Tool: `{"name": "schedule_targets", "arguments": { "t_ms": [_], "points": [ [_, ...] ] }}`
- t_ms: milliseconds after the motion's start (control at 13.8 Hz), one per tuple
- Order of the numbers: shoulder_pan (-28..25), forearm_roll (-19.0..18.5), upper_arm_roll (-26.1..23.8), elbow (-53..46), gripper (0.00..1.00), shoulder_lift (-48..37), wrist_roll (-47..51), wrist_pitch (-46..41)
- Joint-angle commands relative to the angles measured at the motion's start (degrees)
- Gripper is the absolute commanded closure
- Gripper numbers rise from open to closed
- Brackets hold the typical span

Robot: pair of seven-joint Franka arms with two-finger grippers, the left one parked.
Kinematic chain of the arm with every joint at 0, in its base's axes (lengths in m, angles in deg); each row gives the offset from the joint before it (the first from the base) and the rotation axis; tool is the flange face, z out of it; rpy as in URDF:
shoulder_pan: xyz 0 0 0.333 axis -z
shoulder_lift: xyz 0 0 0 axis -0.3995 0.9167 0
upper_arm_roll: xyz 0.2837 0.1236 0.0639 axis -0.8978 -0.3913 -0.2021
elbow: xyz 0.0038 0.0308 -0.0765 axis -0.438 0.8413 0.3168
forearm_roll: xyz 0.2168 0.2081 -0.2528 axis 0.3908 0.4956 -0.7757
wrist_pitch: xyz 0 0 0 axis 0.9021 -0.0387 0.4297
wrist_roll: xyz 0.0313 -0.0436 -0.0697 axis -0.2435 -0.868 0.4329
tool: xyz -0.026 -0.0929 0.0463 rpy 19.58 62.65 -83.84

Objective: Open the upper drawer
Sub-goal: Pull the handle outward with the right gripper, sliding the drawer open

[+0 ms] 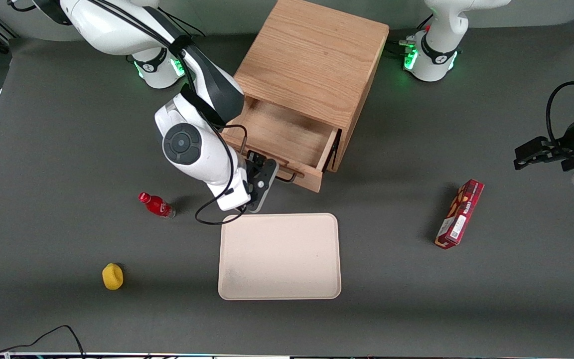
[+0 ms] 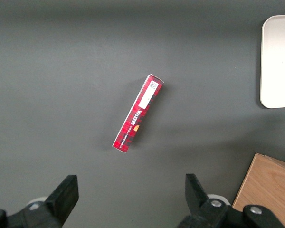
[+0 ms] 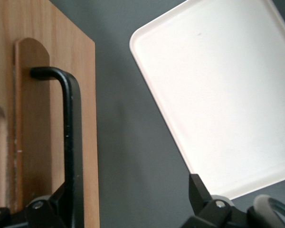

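The upper drawer (image 1: 287, 134) of the wooden cabinet (image 1: 312, 60) stands pulled out, and its shallow wood box shows empty inside. Its front panel (image 3: 35, 142) carries a thin black wire handle (image 3: 69, 142), which also shows in the front view (image 1: 288, 177). My right gripper (image 1: 266, 174) is at the drawer front, on the side nearer the front camera. In the right wrist view the gripper (image 3: 130, 204) is open with its fingers wide apart. The handle bar runs just inside one finger (image 3: 57, 206). The lower drawer is hidden under the upper one.
A beige tray (image 1: 279, 289) lies just nearer the front camera than the gripper and also shows in the right wrist view (image 3: 218, 95). A red bottle (image 1: 156, 205) and a yellow object (image 1: 112, 276) lie toward the working arm's end. A red box (image 1: 460, 213) lies toward the parked arm's end.
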Motion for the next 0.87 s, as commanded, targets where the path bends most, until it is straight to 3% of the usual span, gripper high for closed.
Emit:
{"name": "schedule_targets", "arguments": {
  "t_ms": [0,800],
  "points": [
    [-0.39,-0.67,1.49,-2.29,0.0,1.05,-2.46,1.78],
    [-0.3,-0.58,6.15,-5.63,0.0,3.25,-6.77,4.16]
  ]
}}
